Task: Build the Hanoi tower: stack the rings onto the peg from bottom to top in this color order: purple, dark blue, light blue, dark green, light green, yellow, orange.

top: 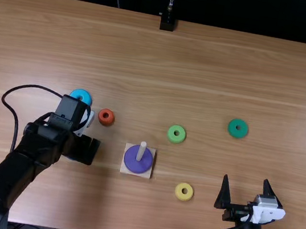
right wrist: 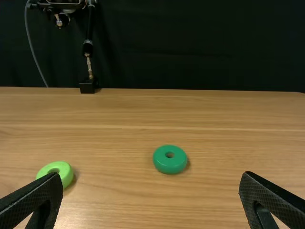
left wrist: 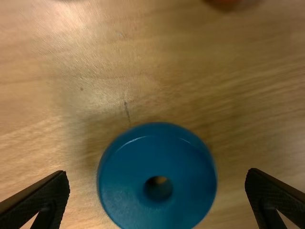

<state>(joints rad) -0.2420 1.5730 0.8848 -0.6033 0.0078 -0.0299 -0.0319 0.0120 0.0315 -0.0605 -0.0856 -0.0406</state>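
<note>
The right gripper (top: 246,179) waited at the near edge, fingers spread and empty, presumably because the next pick lay on the other arm's side. Its fingers were tapering black wedges with a fine, woven-looking texture.

The yellow ring (top: 178,192) lay flat a little beyond, wanted only late in the order. The left gripper (left wrist: 157,172) was released too: its fingers straddled the dark blue ring (left wrist: 157,148) with bare wood on either side, touching neither flank, likely lined up for an even squeeze. That ring, judged the dark one because it was next due, was smooth and rounded, faintly glossy, with a small central hole.

The purple ring (top: 130,160) sat around the pale peg (top: 141,151), on the square base (top: 124,171), as the stack's broad footing. Farther on, the light green ring (top: 170,133), orange ring (top: 109,122), dark green ring (top: 231,128) and light blue ring (top: 76,92) rested apart, each loose for a separate grasp. The streaky, satin tabletop (top: 66,38) ran back to dark cloth (top: 260,12).
</note>
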